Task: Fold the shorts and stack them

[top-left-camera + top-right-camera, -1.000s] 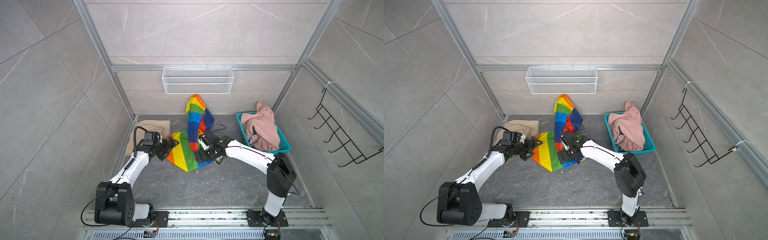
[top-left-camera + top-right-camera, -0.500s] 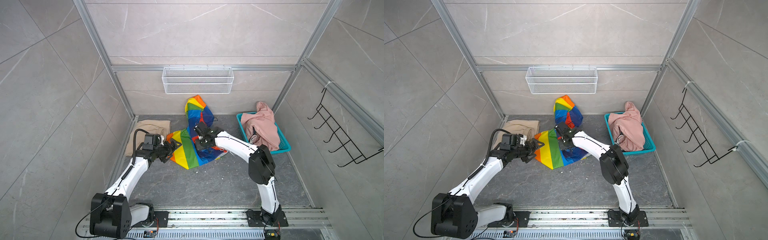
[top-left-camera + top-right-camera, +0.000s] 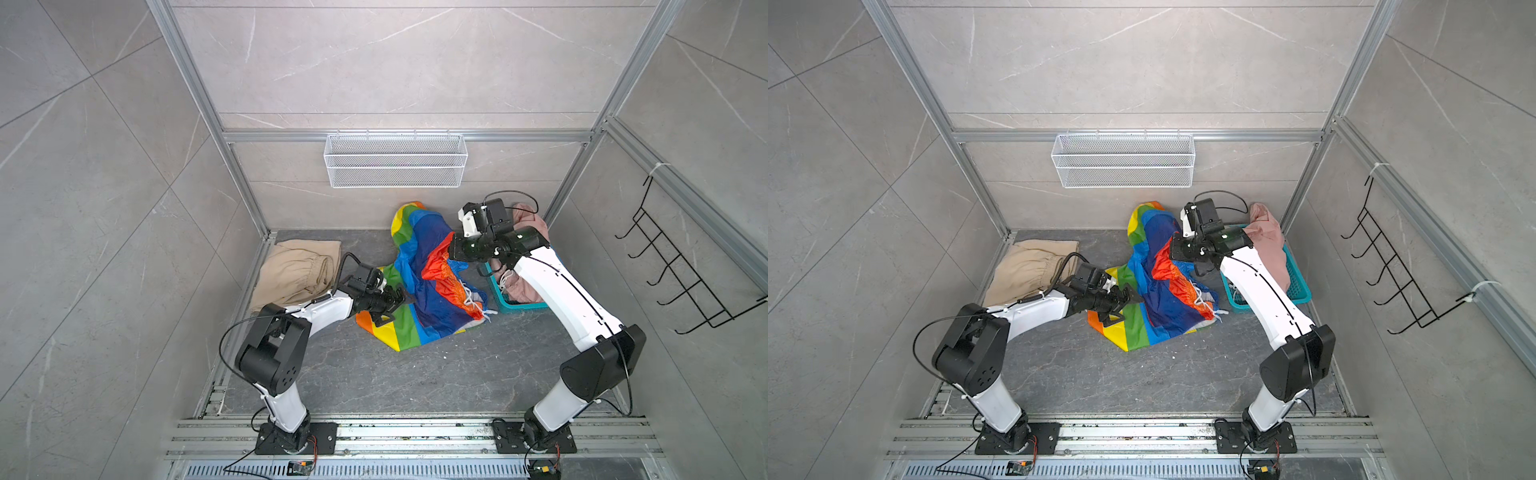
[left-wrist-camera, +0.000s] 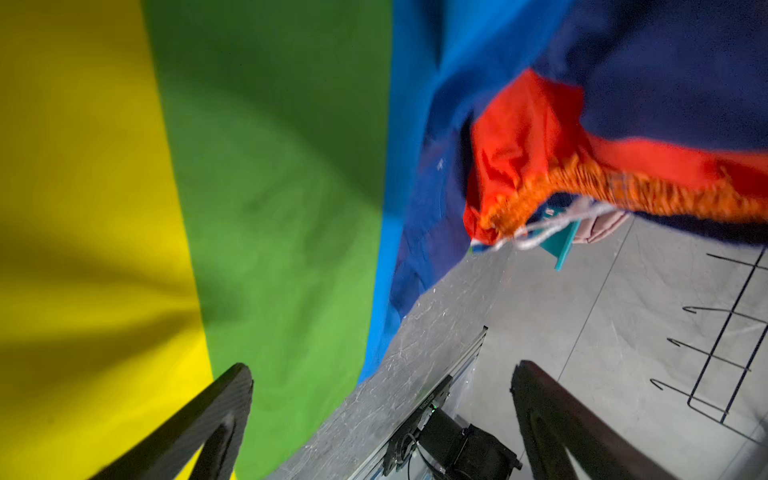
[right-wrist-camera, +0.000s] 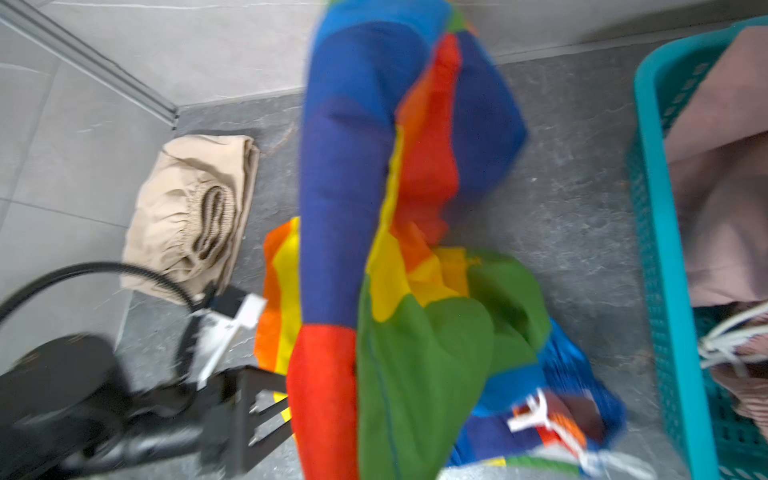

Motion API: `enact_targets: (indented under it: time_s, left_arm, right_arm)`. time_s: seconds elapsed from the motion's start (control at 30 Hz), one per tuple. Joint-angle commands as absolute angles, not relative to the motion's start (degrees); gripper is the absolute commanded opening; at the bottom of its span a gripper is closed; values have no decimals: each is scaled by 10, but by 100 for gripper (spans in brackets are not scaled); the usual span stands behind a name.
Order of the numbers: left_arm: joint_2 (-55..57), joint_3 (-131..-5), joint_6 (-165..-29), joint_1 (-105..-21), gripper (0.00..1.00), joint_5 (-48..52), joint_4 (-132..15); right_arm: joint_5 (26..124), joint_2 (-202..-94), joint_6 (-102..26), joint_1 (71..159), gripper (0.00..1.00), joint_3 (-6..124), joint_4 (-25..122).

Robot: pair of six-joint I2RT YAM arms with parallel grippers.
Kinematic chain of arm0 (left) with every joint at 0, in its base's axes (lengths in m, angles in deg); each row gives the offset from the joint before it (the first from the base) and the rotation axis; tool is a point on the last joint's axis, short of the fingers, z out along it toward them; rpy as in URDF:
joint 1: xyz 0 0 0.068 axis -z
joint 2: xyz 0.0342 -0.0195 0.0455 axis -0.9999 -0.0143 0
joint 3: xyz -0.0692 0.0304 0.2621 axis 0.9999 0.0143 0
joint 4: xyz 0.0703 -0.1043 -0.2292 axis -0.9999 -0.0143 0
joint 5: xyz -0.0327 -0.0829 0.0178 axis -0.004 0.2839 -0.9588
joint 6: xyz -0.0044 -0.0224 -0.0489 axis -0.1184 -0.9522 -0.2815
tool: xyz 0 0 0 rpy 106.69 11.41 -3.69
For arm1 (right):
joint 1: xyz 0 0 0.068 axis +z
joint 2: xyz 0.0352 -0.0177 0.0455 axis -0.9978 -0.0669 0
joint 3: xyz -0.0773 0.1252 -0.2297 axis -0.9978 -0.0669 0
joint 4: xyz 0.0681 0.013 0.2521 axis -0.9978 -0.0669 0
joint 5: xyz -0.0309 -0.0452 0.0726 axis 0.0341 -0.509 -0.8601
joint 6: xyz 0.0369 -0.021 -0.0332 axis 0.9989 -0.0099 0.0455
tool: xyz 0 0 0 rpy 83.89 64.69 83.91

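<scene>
I see my right jaws pinching a raised fold of the rainbow-striped fabric shorts beside the teal perforated plastic basket, while my left jaws gape wide at the shorts' edge away from it.

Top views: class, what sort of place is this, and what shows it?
Probably a mock laundry or bathroom corner built as a robot test cell: tiled walls in aluminium framing, a wire basket and hook rack, left arm and right arm bolted to a front rail.

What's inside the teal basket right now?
The dusty pink shorts fill the teal basket, heaped above its rim, with a white cord showing. Part of the basket's floor shows, but anything beneath them is covered.
</scene>
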State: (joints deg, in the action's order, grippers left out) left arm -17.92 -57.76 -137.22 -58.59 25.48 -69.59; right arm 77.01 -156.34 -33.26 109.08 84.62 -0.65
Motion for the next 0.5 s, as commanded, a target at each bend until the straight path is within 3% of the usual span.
enact_targets:
  time_s: [0.0, 0.3, 0.47]
  left_arm:
    - [-205, -630, -1391, -561, 100, 294, -656]
    - [-235, -578, -1351, -555, 100, 280, -702]
    - [-309, -655, -1273, -600, 100, 265, -787]
  right_arm:
    - [730, -1554, -329, 1080, 0, 893, -27]
    - [660, -1577, -274, 1041, 0, 918, 24]
    - [653, -1582, -271, 1021, 0, 925, 23]
